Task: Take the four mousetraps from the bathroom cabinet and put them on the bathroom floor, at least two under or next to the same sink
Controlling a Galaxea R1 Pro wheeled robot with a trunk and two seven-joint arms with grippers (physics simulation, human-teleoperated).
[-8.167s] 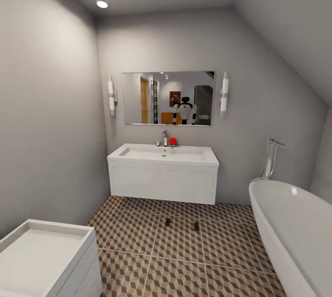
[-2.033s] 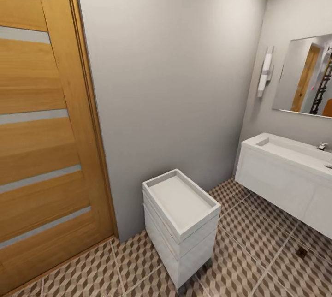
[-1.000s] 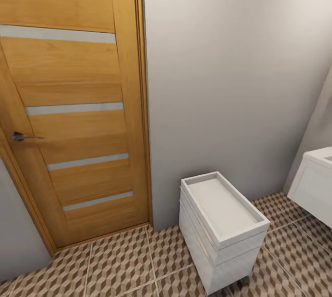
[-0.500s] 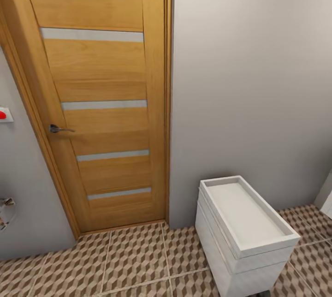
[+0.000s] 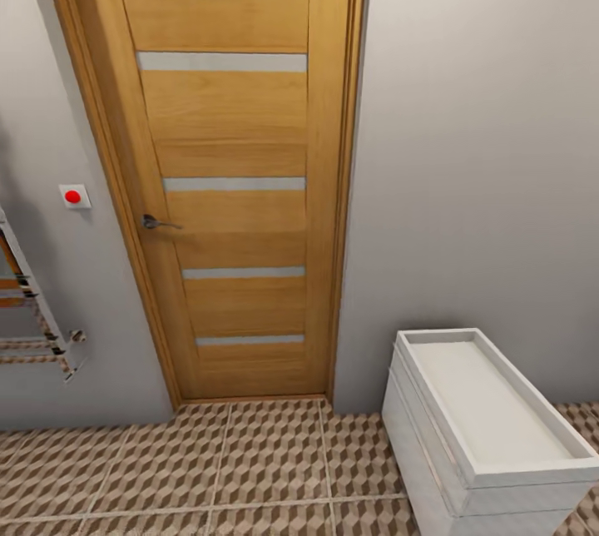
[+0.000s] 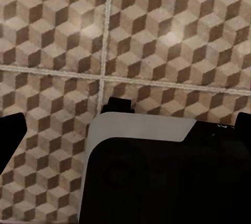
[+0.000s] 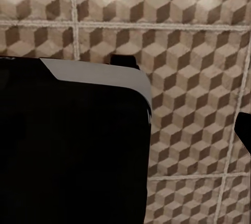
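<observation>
The head camera is facing a closed wooden door (image 5: pixel 237 178) with pale horizontal strips and a metal lever handle (image 5: pixel 156 223). A small white wall plate with a red button (image 5: pixel 73 196) is sitting on the grey wall left of the door, and part of a towel rail (image 5: pixel 37 328) is showing at the left edge. A narrow white drawer cabinet (image 5: pixel 487 428) is standing against the wall to the right of the door. The bathroom floor (image 5: pixel 249 461), tiled in a brown and beige cube pattern, is spreading below. Both wrist cameras are looking down on the same tiles (image 6: pixel 157 31) over dark robot bodywork. Each hand's dark finger edges are showing only at the frame borders, so whether either is open cannot be told; nothing is showing between them.
</observation>
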